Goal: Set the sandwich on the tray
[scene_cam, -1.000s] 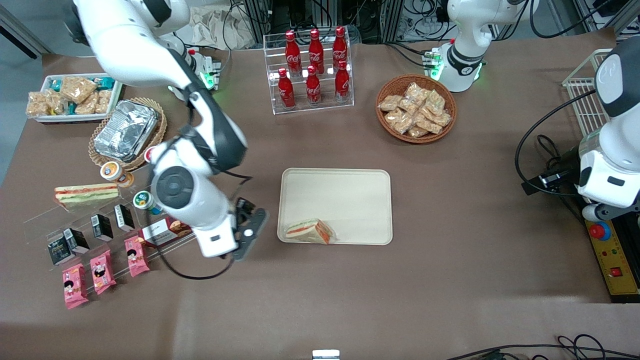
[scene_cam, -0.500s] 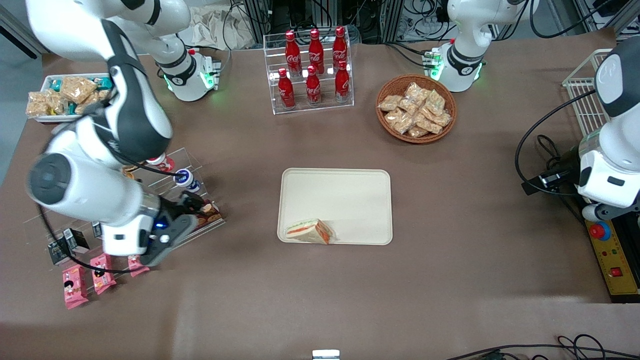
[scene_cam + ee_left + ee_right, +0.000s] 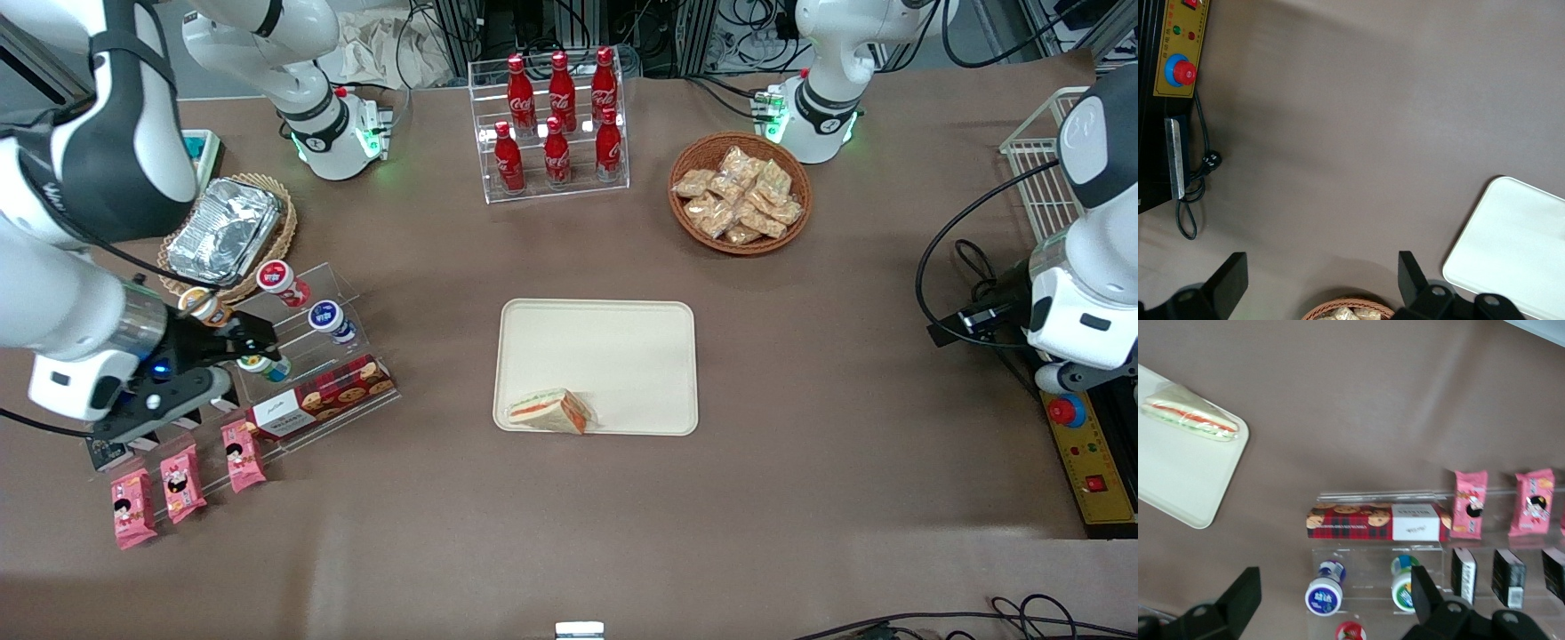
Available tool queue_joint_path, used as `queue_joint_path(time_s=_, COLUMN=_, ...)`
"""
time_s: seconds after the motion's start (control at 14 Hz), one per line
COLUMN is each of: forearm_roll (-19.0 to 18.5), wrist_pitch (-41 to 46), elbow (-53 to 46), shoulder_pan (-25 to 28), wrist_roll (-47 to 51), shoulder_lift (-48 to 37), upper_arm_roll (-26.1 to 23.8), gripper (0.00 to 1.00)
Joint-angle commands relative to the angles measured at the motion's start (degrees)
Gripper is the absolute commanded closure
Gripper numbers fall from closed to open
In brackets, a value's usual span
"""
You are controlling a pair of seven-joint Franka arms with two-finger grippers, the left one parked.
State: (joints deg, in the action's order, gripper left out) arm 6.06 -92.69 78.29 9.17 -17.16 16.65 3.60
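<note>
— That tray [image 3: 613,347] looks matt, like smooth plastic; the sandwich [image 3: 548,411] on it has shiny clear wrap.

— And the brown bench cover [image 3: 569,516] is dull, like paper. The foil container [image 3: 222,229] is crinkled metal in a woven basket [image 3: 283,233].

— The gripper [image 3: 244,342], fingers spread, is matt black plastic above the clear acrylic rack [image 3: 342,293].

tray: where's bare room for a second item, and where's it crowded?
Most of the tray is bare. The sandwich sits only in its near corner toward the working arm's end. Open cloth borders every side of the tray. The crowded spot is the tiered snack rack, where the open, empty gripper hangs over the small cups.
</note>
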Motion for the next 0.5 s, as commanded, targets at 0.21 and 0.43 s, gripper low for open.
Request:
queue_joint_path(time_s=0.21, forearm_roll=1.05, wrist_pitch=1.90, elbow=1.70, shoulder_pan=-0.64, wrist_roll=4.33, shoulder_lift=-2.67, upper_arm_roll=1.67, gripper=0.00)
queue_joint_path(time_s=0.43, forearm_roll=3.25, wrist_pitch=3.57, elbow=1.51, shoulder_pan=-3.45, wrist_roll=4.24, shoulder_lift=-2.49, upper_arm_roll=2.12, gripper=0.00)
